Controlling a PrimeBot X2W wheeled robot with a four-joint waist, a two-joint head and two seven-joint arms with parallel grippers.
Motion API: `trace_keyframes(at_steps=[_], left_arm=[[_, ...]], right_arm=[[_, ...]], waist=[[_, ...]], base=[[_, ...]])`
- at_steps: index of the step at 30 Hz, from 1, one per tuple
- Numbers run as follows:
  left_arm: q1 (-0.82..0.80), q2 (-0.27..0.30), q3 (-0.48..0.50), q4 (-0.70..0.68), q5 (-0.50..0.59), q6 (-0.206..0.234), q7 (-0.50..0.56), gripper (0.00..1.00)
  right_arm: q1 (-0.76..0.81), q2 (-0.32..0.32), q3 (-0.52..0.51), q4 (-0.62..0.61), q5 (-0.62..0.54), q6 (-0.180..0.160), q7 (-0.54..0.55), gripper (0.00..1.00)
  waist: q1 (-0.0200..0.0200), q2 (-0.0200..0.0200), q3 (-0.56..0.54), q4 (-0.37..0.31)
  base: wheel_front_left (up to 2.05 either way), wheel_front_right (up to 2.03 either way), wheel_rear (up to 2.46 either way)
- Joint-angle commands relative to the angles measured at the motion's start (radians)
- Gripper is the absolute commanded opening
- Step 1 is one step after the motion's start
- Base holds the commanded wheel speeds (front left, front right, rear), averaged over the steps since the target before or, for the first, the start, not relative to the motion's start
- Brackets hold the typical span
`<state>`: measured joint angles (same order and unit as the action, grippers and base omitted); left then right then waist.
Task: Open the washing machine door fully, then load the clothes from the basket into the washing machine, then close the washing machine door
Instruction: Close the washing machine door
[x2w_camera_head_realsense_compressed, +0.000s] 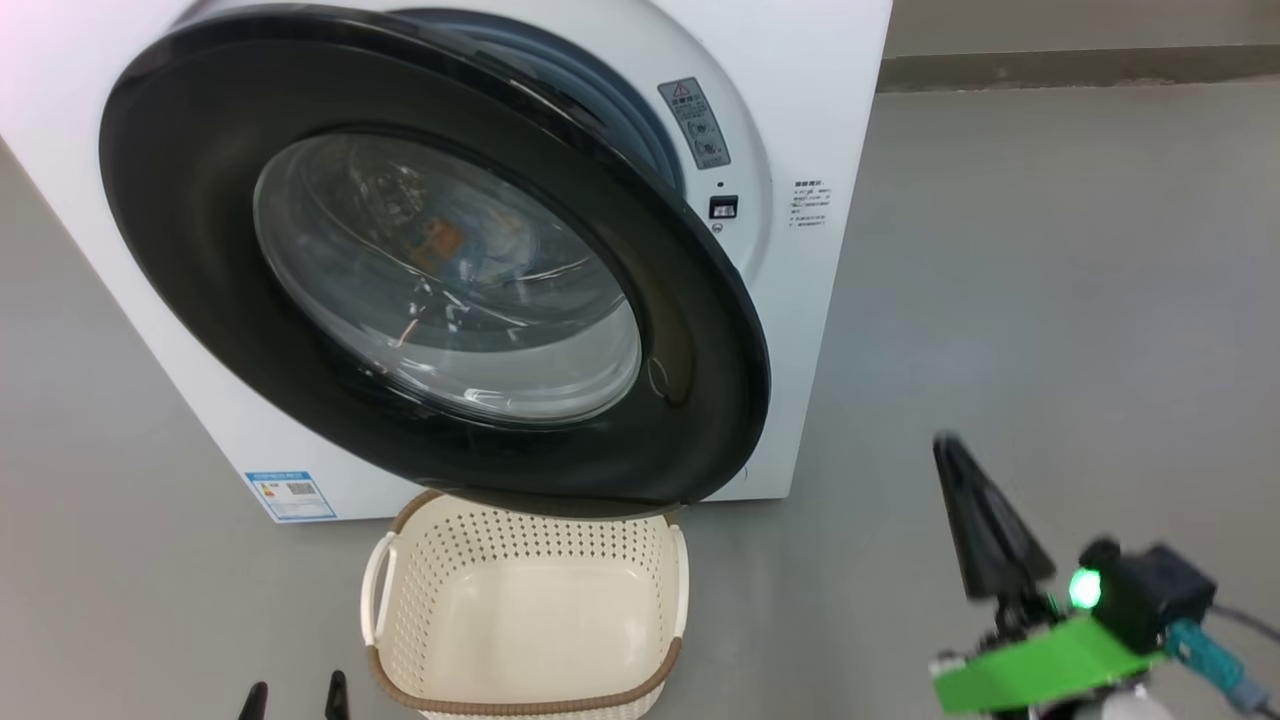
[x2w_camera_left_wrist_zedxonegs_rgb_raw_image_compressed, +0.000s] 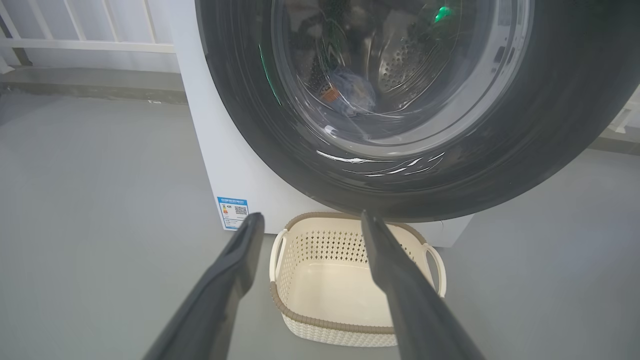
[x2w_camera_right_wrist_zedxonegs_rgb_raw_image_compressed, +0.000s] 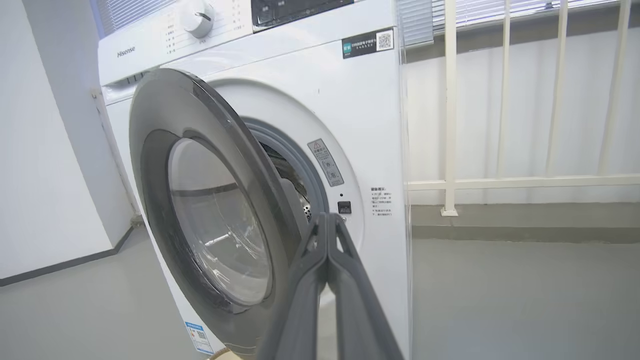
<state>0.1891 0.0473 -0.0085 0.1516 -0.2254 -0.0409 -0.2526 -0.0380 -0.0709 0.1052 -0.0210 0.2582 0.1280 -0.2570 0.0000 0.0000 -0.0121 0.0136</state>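
Observation:
The white washing machine stands with its door ajar, the black rim swung partway out over the basket. Through the glass I see the clothes lying in the drum, blue with an orange patch, also in the left wrist view. The cream basket holds nothing. My right gripper is shut and empty, off to the right of the door's free edge; in its wrist view the fingertips point at the gap beside the door. My left gripper hangs open before the basket.
Grey floor spreads around the machine, widest on the right. A white railing runs behind and right of the machine, and a pale wall stands to its left. A blue label marks the machine's lower corner.

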Motion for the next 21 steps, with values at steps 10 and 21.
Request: trace_keyframes(at_steps=[10,21], left_arm=[[-0.045,0.003,0.0,-0.023,-0.005,-0.007,-0.009,1.0],[-0.093,0.003,0.003,-0.017,-0.006,-0.031,-0.009,1.0]], right_arm=[[-0.267,-0.014,0.271,0.004,0.067,0.003,-0.005,0.0],[-0.402,-0.021,0.36,0.18,0.08,0.003,-0.005,0.0]], waist=[[0.0,0.0,0.043,0.029],[0.0,0.0,0.146,0.088]], base=[[0.0,0.0,0.0],[0.0,0.0,0.0]])
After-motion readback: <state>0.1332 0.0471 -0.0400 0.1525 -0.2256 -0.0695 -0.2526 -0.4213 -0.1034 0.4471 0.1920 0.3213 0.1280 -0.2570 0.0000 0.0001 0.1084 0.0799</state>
